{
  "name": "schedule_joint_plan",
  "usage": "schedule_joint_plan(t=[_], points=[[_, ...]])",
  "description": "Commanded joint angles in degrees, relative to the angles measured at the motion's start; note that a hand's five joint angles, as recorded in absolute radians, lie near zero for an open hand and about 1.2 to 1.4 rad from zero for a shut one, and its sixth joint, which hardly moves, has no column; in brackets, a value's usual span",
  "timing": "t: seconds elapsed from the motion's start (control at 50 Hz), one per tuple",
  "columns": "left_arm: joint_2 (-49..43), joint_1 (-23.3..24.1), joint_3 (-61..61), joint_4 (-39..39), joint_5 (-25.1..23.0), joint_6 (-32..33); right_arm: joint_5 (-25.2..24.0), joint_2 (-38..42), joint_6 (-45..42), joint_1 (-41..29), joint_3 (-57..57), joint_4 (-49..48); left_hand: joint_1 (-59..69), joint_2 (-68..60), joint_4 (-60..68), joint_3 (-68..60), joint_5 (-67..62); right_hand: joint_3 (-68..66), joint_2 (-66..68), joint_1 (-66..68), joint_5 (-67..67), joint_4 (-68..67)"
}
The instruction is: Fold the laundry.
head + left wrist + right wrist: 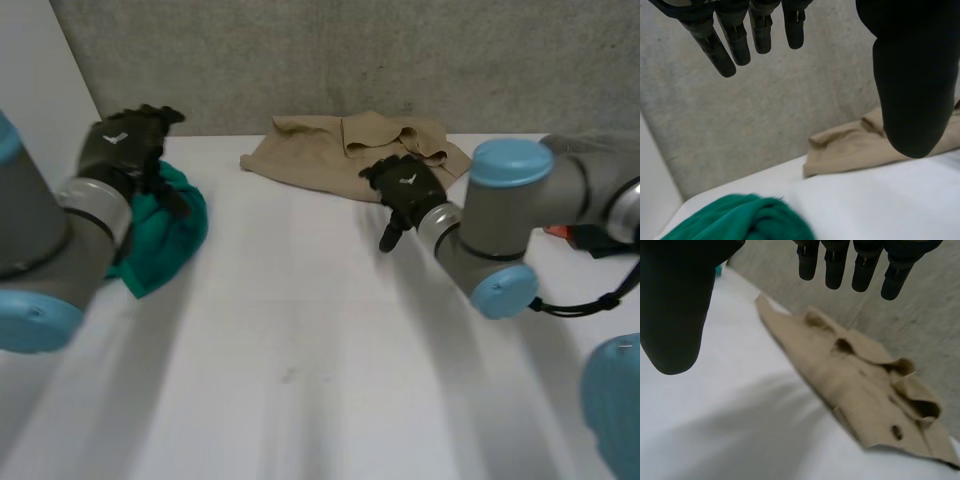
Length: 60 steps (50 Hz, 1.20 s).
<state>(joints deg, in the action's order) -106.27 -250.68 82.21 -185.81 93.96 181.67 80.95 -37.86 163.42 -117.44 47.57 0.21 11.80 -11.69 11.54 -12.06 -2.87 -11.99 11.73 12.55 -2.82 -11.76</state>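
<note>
Both hands are empty from where I stand. The right hand point(405, 188) hangs at the near edge of the tan garment point(340, 150) with its fingers point(835, 265) straight and well apart from the thumb, gripping nothing. The left hand point(125, 145) hovers above the bunched green cloth point(170, 225), fingers point(740, 45) likewise straight and wide. The tan garment lies rumpled at the far side of the table point(300, 350), up against the wall point(350, 60), with flaps turned over on themselves. My worry is that a grab into those overlapping layers would catch only one of them, or a wad from the middle, and drag the piece out twisted rather than flat. The green cloth sits near the table's left side, so a careless sweep of that arm could nudge it off. The tabletop is plain white and looks smooth, so cloth will likely slide rather than stay put. Behind it is a rough grey wall, with a white panel point(40, 70) leaning at the left.
</note>
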Motion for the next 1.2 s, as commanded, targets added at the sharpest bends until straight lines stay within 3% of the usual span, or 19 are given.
schedule_joint_plan(t=[0.02,0.16,0.4,0.54,0.66,0.76,0.9,0.96,1.06,1.12,1.16,1.2], points=[[-0.42,-6.82,-9.59,13.97,-2.10,6.84,-1.14,-9.14,1.20,2.21,11.39,-2.84,-1.80,1.69,-1.54,2.06,2.87,1.99,-1.73,-2.55,2.82,1.76],[-12.88,-9.74,-24.43,18.54,-7.82,14.56,-3.86,-15.91,1.64,4.67,21.41,-3.10,-1.80,1.69,-1.54,2.06,2.87,1.99,-1.73,-2.55,2.82,1.76],[-42.41,-14.39,-54.14,24.80,-8.08,37.07,-8.44,-21.37,1.38,7.57,36.18,-8.63,-1.80,1.69,-1.54,2.06,2.87,1.99,-1.73,-2.55,2.82,1.76],[-52.53,-16.59,-64.00,24.71,-14.75,40.25,-8.53,-21.64,1.20,8.80,40.06,-12.86,-1.80,1.69,-1.54,2.06,2.87,1.99,-1.73,-2.55,2.82,1.76],[-56.76,-17.65,-68.58,24.18,-16.53,42.27,-8.35,-21.37,1.20,8.63,40.85,-13.13,-0.09,-0.02,0.17,0.35,1.16,1.99,-1.73,-2.55,2.82,1.76],[-58.44,-17.83,-70.61,24.97,-15.65,46.48,-8.18,-21.20,0.59,8.37,40.85,-13.39,23.93,-24.03,24.18,-23.67,-22.85,1.99,-1.73,-2.55,2.82,1.76],[-60.72,-17.21,-70.87,25.15,-15.39,58.25,-8.00,-21.20,-0.55,8.01,40.94,-13.39,38.09,-38.19,38.34,-37.83,-37.01,1.99,-1.73,-2.55,2.82,1.76],[-60.81,-17.30,-71.22,24.97,-14.68,59.85,-7.91,-21.20,-0.73,7.84,40.94,-13.21,38.12,-38.22,38.37,-37.85,-37.04,1.99,-1.73,-2.55,2.82,1.76],[-60.99,-17.30,-71.31,24.53,-14.24,59.06,-7.83,-21.20,-0.73,7.75,40.94,-12.95,18.31,-18.42,18.57,-18.05,-17.23,1.99,-1.73,-2.55,2.82,1.76],[-61.34,-17.30,-71.40,23.92,-14.07,59.15,-7.83,-21.20,-0.73,7.57,40.94,-12.95,18.43,-18.53,18.69,-18.17,-17.35,1.99,-1.73,-2.55,2.82,1.76],[-61.51,-17.21,-71.31,22.95,-14.24,59.41,-7.83,-21.20,-0.73,7.49,41.03,-12.95,29.80,-29.91,30.06,-29.54,-28.72,1.99,-1.73,-2.55,2.82,1.76],[-61.43,-16.86,-71.14,22.08,-14.33,59.67,-7.83,-21.37,-0.73,7.40,41.20,-12.95,51.78,-51.89,52.04,-51.52,-50.70,1.99,-1.73,-2.55,2.82,1.76]])
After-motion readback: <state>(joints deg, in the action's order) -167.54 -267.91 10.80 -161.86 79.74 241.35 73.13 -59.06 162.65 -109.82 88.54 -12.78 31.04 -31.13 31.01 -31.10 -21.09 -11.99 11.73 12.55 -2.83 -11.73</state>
